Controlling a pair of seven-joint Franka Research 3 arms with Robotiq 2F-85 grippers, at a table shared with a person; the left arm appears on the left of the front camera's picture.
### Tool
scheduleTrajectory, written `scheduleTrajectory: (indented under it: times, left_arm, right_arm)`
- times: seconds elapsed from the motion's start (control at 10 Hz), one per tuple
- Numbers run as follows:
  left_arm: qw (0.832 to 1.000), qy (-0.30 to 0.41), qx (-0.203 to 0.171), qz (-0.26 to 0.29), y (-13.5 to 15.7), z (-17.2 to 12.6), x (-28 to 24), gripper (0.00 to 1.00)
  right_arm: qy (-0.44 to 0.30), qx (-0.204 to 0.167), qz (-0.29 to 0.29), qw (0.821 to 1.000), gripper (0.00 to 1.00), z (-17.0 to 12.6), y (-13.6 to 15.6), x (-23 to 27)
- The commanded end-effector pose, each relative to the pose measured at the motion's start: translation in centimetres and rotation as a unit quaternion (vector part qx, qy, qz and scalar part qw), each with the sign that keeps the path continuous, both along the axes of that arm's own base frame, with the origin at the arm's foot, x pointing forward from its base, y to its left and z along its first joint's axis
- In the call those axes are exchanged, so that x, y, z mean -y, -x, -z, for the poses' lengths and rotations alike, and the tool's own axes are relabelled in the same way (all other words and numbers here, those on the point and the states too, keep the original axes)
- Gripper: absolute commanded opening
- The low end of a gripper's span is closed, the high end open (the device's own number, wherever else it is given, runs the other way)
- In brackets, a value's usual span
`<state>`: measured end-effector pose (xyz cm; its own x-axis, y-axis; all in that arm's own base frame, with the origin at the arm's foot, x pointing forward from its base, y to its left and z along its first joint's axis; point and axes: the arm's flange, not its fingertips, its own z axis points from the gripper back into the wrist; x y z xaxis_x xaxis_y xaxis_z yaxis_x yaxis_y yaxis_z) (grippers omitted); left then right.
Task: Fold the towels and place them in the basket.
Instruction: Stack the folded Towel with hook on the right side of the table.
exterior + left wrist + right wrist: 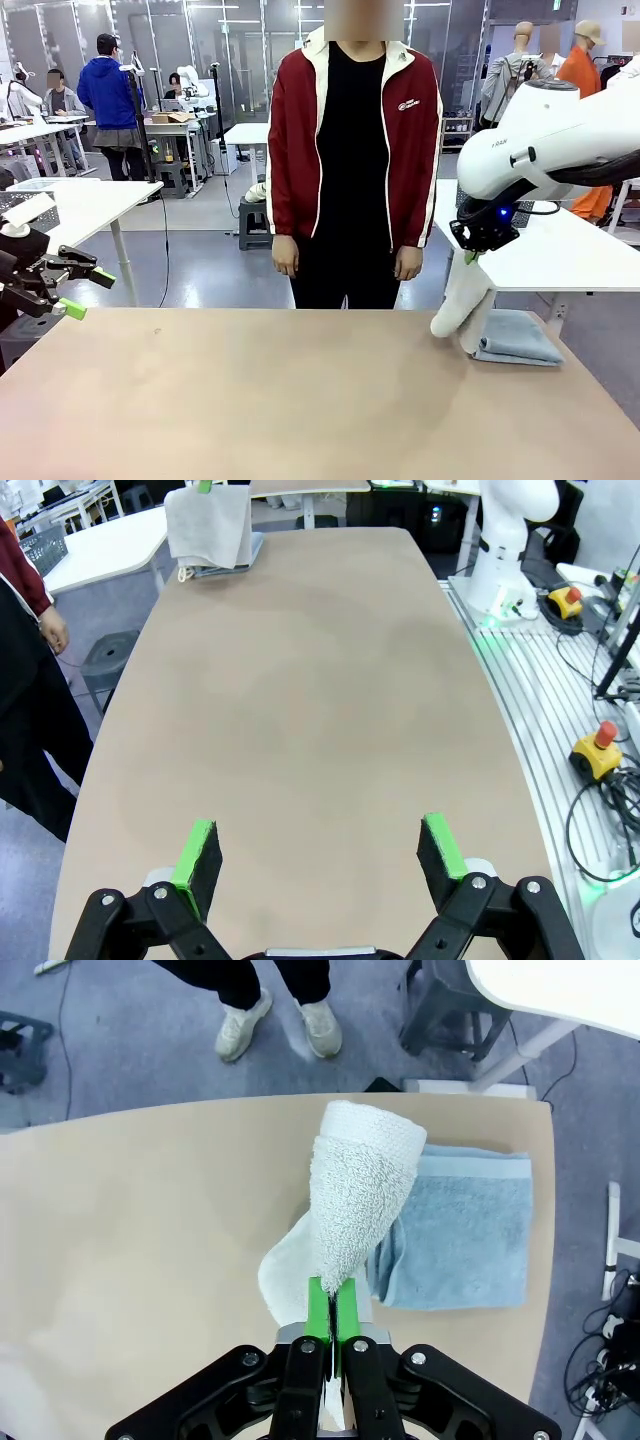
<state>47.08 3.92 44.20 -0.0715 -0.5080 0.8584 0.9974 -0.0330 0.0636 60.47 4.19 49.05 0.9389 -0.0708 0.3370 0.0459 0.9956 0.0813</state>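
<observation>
- Right gripper point(331, 1305) has its green pads pressed together on a pinch of the cream-white towel point(350, 1190), which hangs from the jaws in a limp, bunched drape; its lower end seems to touch the table point(300, 400) at the far right corner.
- Looped terry shows plainly on that towel: thick, nubbly, soft. My judgement is that it is light, will sag and swing wherever it is unsupported, and will not slip readily from the pads.
- Pale blue towel point(465, 1225) lies flat and already folded into a neat rectangle just beside the hanging one, partly under it. It looks equally soft; taking it by a folded edge or corner should keep the layers together.
- Left gripper point(320, 855) hovers with jaws spread wide and nothing between them, over the bare, smooth tan tabletop, well apart from both towels.
- A person point(352, 150) in a red jacket stands at the far edge, hands down.
</observation>
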Motion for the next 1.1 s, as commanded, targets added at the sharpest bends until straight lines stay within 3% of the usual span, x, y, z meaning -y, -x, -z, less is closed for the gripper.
scheduleTrajectory:
  times: [0.0,1.0]
  left_arm:
    - [1.0,0.001,0.001,0.0,0.0,-0.1,0.0,1.0]
    - [1.0,0.001,0.001,0.0,0.0,-0.1,0.0,1.0]
  right_arm:
    - [-0.004,-0.011,-0.023,1.0,0.03,0.0,-1.4,1.8]
    - [0.008,-0.074,-0.034,0.997,0.03,6.7,-4.2,14.2]
